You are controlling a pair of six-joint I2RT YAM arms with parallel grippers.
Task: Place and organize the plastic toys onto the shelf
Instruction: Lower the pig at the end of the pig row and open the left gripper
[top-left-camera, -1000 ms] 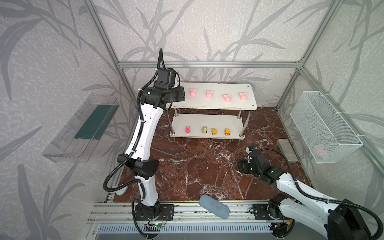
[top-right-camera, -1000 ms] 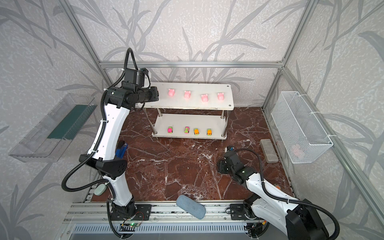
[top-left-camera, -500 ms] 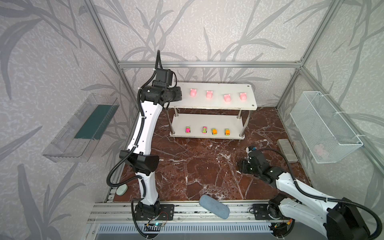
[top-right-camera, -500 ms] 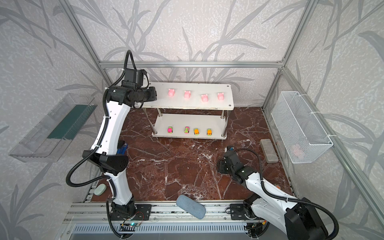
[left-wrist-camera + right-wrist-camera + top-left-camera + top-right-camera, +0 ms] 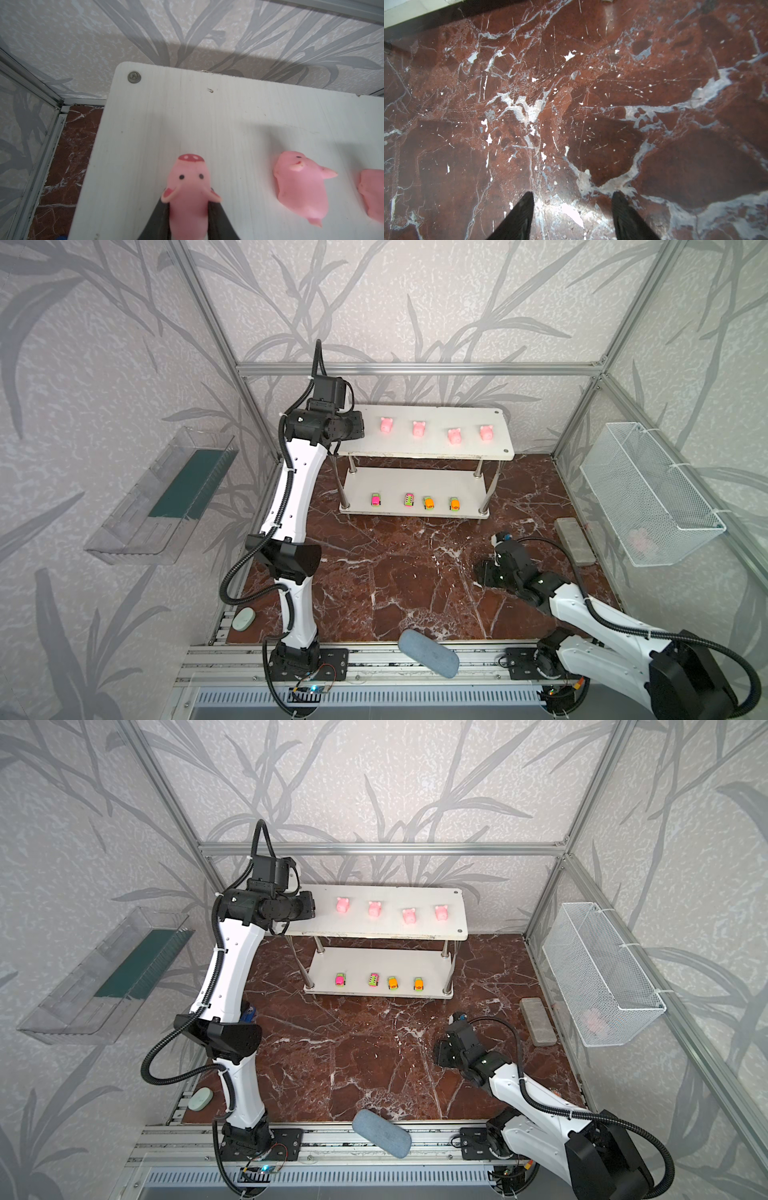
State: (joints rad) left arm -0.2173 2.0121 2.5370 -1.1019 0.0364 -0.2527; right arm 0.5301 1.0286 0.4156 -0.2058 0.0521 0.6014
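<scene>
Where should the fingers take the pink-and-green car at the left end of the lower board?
Probably across its two long sides, coming down from the front: the pink-and-green car sits lengthwise front to back near the lower board's front edge, clear of its neighbour.

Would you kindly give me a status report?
Left gripper shut on pale-pink plastic pig over top board of white two-tier shelf. Right gripper open, empty. Nothing blocking.

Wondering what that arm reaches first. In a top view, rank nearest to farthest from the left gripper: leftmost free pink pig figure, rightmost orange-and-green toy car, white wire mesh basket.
From the left gripper:
1. leftmost free pink pig figure, beside it, top board.
2. rightmost orange-and-green toy car, lower board.
3. white wire mesh basket, hanging far right.
</scene>
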